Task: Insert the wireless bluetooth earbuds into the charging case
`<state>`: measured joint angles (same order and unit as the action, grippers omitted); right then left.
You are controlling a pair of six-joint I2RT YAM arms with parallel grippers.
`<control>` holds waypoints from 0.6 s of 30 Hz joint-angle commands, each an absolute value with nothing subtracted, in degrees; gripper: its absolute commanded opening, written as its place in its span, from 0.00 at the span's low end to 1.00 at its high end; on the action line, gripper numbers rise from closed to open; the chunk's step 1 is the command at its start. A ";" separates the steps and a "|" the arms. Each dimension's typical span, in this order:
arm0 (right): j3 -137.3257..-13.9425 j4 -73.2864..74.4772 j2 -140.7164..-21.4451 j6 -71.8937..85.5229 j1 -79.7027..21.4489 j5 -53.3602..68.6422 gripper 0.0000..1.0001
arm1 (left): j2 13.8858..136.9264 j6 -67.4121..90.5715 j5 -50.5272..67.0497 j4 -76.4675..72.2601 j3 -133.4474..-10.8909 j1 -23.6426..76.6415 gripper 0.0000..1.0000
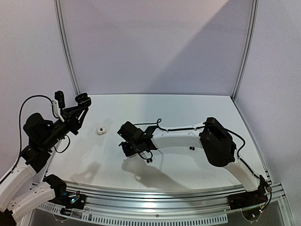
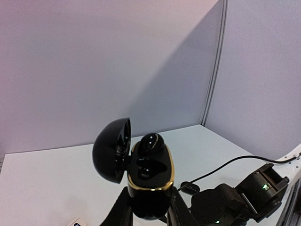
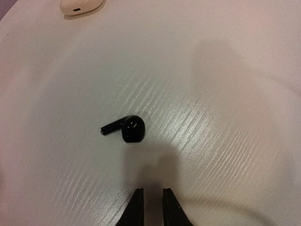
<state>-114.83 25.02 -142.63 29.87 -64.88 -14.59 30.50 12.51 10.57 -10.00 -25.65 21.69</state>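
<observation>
A glossy black charging case [image 2: 149,181] with a gold rim is held up off the table, my left gripper [image 2: 149,209] shut on its lower body. Its lid [image 2: 112,149] hangs open to the left. One black earbud [image 2: 151,143] sits in the far slot, and the near slot [image 2: 148,167] looks empty. In the top view this case [image 1: 83,99] is raised at the left. Another black earbud [image 3: 128,128] lies on the table, stem pointing left, just ahead of my right gripper [image 3: 153,193]. The right jaws stand a narrow gap apart with nothing between them.
A white oval case [image 1: 100,131] lies shut on the white table [image 1: 188,108], also in the right wrist view's top left corner [image 3: 80,5]. Small black pieces lie near the right arm [image 1: 149,161] [image 1: 191,149]. The right arm [image 1: 178,137] stretches across the middle.
</observation>
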 commanded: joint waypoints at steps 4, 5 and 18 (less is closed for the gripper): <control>-115.53 19.72 -139.51 27.59 -64.24 -11.33 0.17 | 31.03 12.88 11.58 -10.92 -25.47 21.01 0.00; -116.00 18.26 -139.76 27.13 -64.26 -9.98 0.17 | 31.03 12.84 11.60 -10.90 -25.43 21.01 0.00; -129.47 16.57 -151.55 27.96 -63.27 -10.50 0.42 | 30.65 12.75 11.68 -10.06 -25.56 21.03 0.00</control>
